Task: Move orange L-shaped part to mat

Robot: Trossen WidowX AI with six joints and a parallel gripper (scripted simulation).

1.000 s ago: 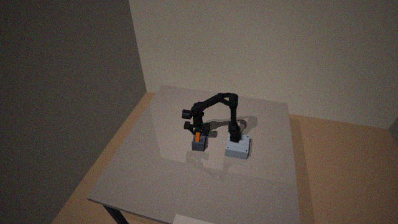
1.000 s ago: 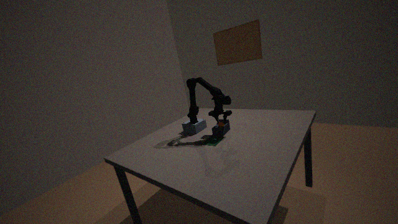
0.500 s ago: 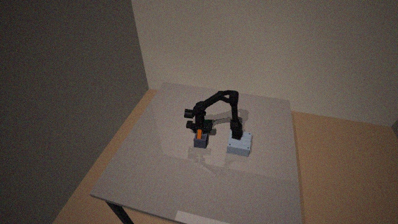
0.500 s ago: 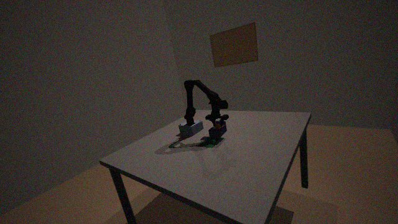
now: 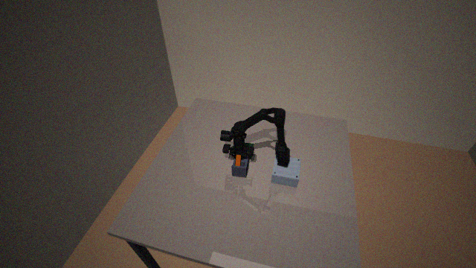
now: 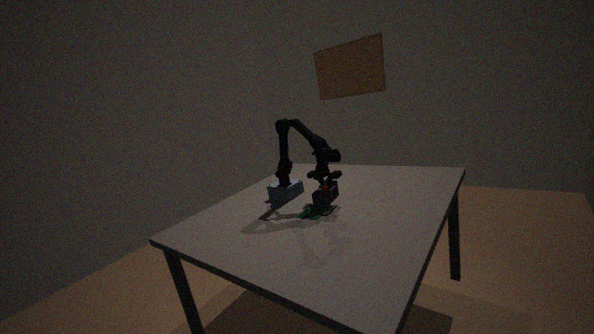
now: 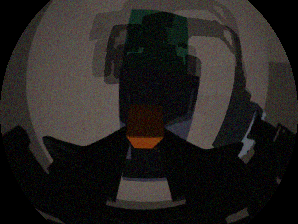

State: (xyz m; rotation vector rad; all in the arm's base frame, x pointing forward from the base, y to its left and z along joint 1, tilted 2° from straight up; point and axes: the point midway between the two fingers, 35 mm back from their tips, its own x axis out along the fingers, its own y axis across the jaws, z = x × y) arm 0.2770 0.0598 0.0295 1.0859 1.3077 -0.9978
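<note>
Your table (image 5: 178,208) (image 6: 371,232) (image 7: 70,90) carries the whole setup. Above it, your black arm (image 5: 280,126) (image 6: 284,148) rises from a pale blue base (image 5: 294,172) (image 6: 297,187) (image 7: 247,146), bends over at the elbow and reaches down to the tray (image 5: 239,171) (image 6: 320,197) (image 7: 182,128). The tray, grey and box-like, stands close beside the base. Beside the tray you see the green mat (image 5: 250,144) (image 6: 308,212) (image 7: 179,32), partly in the arm's shadow. Your claw (image 5: 239,154) (image 6: 326,184) (image 7: 144,128) is closed on the orange part (image 5: 238,160) (image 6: 326,187) (image 7: 145,121). The part is at the tray, off the mat, one end standing up; you cannot tell whether its lower end touches the pocket.
</note>
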